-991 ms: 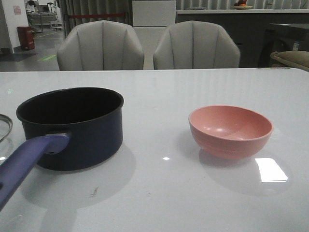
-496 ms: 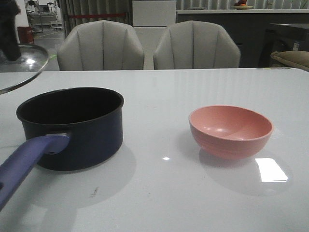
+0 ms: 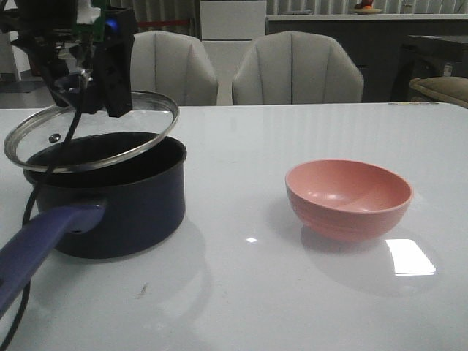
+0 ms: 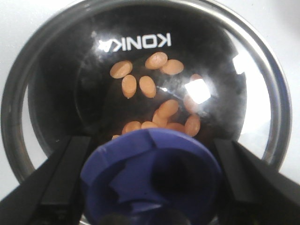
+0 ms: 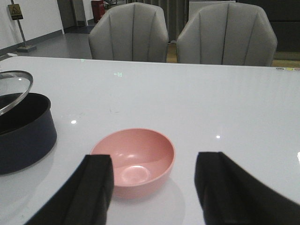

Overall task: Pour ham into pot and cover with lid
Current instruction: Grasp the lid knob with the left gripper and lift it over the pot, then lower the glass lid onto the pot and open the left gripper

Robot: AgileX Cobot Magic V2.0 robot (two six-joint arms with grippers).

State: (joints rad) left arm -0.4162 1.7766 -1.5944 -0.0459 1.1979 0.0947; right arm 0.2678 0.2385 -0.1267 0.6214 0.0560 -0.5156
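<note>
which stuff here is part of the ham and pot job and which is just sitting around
Part of the job:
- ham, already inside the pot
- pot
- lid, tilted above the pot, its knob in the left claw

Just there:
- pink bowl, empty
- two chairs

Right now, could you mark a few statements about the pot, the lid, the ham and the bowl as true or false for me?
1. The lid lies flat on the table beside the pot. False: the left gripper holds it by its knob, tilted above the pot.
2. The ham is already in the pot. True: the orange pieces show through the lid's glass in the left wrist view.
3. The pink bowl is full of ham. False: it is empty.
4. The right gripper is open and holds nothing. True: its fingers stand apart near the bowl.
5. The pot stands to the right of the bowl in the front view. False: it stands to the left.
</note>
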